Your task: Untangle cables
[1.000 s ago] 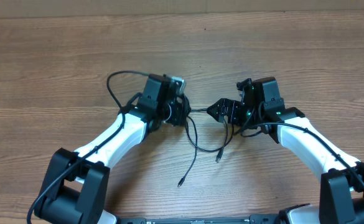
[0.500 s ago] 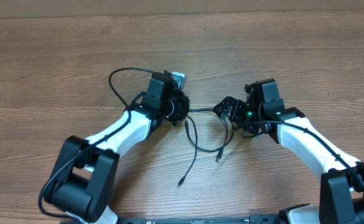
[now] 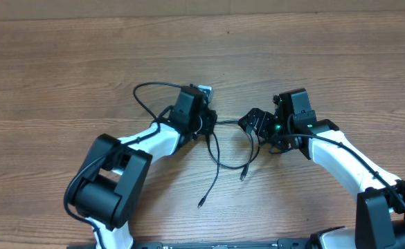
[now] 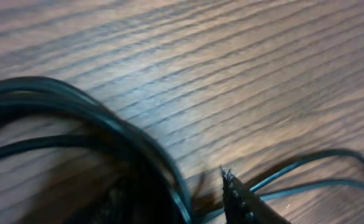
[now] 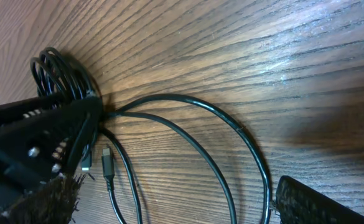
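The cables (image 3: 216,155) are thin black cords lying mid-table, with loose ends trailing toward the front and small plugs (image 5: 107,162) on them. One strand runs straight between the two grippers. My left gripper (image 3: 205,124) sits low over a coiled bundle (image 4: 107,118). One fingertip (image 4: 241,199) shows with bare wood between it and the coil, and the other side is a dark blur. My right gripper (image 5: 188,146) stands open wide over two curved strands (image 5: 188,102), with nothing pinched between its fingers. A small coil (image 5: 57,71) lies beyond its left finger.
The wooden table (image 3: 84,55) stretches all round the tangle. The thicker black wire (image 3: 143,93) of the left arm arcs out behind its wrist. Both white arms reach in from the front edge, and the left arm's base (image 3: 109,183) stands near the trailing cord ends.
The left arm has swung right toward the table's middle, taking its wire loop along, and its jaws have narrowed around the coil. The right gripper has barely moved and stays wide.
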Available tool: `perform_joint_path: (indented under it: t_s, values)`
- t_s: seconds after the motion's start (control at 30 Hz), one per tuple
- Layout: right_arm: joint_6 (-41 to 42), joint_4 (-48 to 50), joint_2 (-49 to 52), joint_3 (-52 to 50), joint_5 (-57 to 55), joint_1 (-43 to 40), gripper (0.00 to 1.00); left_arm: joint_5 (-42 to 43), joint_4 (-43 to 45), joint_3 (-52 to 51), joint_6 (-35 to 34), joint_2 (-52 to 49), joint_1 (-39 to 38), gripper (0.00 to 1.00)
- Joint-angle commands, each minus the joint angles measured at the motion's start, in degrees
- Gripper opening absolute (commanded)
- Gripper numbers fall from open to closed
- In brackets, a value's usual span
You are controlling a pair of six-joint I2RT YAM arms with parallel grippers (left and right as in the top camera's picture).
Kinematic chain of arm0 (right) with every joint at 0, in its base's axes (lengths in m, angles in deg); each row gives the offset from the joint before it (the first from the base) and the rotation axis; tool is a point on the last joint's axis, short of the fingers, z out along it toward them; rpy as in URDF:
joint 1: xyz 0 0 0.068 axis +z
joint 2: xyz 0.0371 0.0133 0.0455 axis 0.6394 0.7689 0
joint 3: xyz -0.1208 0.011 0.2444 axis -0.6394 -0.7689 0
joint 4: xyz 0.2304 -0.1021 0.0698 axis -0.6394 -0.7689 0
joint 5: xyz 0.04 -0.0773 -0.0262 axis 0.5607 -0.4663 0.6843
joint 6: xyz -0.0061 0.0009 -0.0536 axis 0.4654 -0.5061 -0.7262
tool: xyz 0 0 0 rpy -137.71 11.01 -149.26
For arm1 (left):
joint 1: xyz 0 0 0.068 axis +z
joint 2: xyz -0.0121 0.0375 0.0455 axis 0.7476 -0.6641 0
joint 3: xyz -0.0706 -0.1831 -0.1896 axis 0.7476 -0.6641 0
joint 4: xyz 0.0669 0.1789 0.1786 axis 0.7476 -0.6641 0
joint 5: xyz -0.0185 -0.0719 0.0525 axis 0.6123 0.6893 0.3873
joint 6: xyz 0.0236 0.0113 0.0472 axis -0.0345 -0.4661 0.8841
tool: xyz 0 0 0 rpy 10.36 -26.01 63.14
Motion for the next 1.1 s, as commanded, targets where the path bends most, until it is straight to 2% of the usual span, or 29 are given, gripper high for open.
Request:
perform_joint_path:
  t_s: [0.0, 0.2, 0.43, 0.63, 0.83, 1.07]
  values:
    - [0.2, -0.9, -0.2, -0.3, -0.3, 0.2, 1.0, -0.6, 1.3, 0.7, -0.5, -1.9, -0.7, 0.04]
    - [0.2, -5.7, -0.2, -0.3, -0.2, 0.2, 1.0, -0.5, -1.2, 3.4, -0.6, 3.0, -0.2, 0.04]
    - [0.2, -7.5, -0.2, -0.3, 5.3, 0.2, 1.0, -0.4, -9.9, 6.1, -2.5, 14.4, -0.1, 0.04]
    - [0.2, -7.1, -0.2, -0.3, 5.6, 0.2, 1.0, -0.4, -18.2, 6.1, -2.5, 22.4, -0.1, 0.04]
    - [0.2, -7.1, -0.2, -0.3, 5.4, 0.2, 1.0, -0.5, -25.0, 6.1, -2.4, 25.3, -0.1, 0.04]
    - [0.2, -7.1, -0.2, -0.3, 5.4, 0.2, 1.0, -0.5, -25.6, 6.1, -2.5, 25.1, -0.1, 0.04]
